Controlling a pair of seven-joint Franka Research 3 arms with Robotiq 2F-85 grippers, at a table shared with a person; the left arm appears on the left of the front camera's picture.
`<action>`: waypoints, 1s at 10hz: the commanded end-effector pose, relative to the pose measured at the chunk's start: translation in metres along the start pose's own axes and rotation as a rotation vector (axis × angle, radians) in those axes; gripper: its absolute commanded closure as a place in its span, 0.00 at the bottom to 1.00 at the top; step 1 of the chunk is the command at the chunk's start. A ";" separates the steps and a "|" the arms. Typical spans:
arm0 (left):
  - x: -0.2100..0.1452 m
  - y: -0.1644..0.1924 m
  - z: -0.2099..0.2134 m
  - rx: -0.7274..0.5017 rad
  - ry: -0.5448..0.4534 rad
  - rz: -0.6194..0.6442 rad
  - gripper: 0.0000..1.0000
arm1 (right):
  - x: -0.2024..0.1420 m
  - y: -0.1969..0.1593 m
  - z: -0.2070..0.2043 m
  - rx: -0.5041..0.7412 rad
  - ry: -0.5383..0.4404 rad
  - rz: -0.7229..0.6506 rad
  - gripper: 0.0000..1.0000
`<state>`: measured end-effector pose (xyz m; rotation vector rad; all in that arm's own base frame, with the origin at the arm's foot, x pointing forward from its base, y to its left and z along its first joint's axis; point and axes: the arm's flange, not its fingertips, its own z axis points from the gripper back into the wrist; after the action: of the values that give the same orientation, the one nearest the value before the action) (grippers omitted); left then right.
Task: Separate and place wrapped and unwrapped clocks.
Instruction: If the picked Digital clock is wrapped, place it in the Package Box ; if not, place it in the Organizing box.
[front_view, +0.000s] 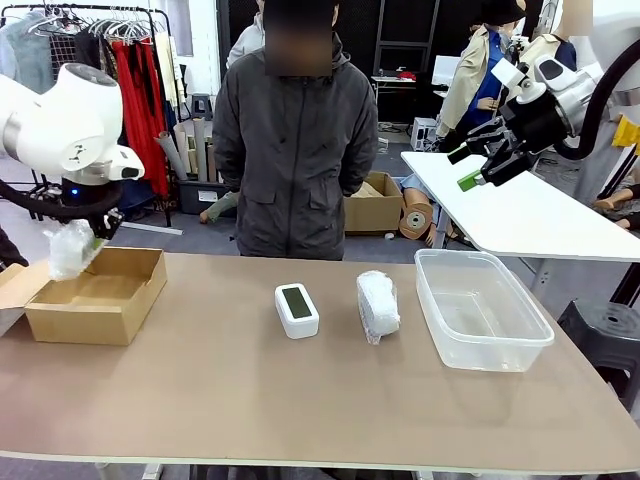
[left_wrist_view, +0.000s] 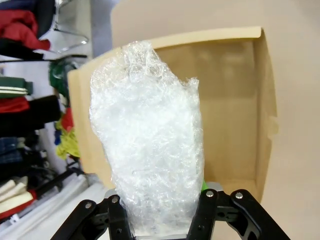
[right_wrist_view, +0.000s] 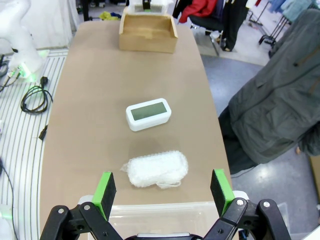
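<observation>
Though not yet released, clamped in the left gripper (front_view: 95, 232) just above the left edge of the open cardboard box (front_view: 95, 322): one wrapped clock (front_view: 70, 250), a crinkled oblong of white translucent bubble wrap, pinched at its upper end. Judged the first of three placements, close to done but not done; apparently nothing inside the box, though hard to confirm past the near wall.

Right of the box, well apart, on the matte tan tabletop (front_view: 200, 400): the unwrapped clock (front_view: 296, 308), smooth white plastic, rounded-rectangular, grey-green screen facing up. Farther right of the box: a second wrapped clock (front_view: 378, 305), same puffy film, lying flat. Farthest right of the box: a clear rigid plastic tub (front_view: 495, 360), thin-walled, round-cornered, presumably for the other kind.

High and far right of the box: the right gripper (front_view: 468, 168), green-padded fingers spread wide, gripping nothing. Left to sort: both items on the table.
</observation>
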<state>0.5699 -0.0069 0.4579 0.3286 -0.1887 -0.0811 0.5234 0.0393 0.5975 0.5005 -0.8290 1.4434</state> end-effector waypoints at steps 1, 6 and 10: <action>0.004 0.010 -0.003 -0.080 0.001 0.087 1.00 | 0.000 0.000 0.001 -0.003 0.009 0.005 0.00; 0.001 -0.003 -0.006 -0.026 0.011 0.015 1.00 | 0.000 0.000 0.001 -0.003 0.009 0.005 0.00; 0.002 0.004 -0.041 -0.091 0.041 -0.055 1.00 | 0.000 0.000 0.001 -0.003 0.009 0.005 0.00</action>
<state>0.5786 0.0003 0.4217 0.2771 -0.1252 -0.1322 0.5234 0.0393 0.5975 0.5005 -0.8290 1.4434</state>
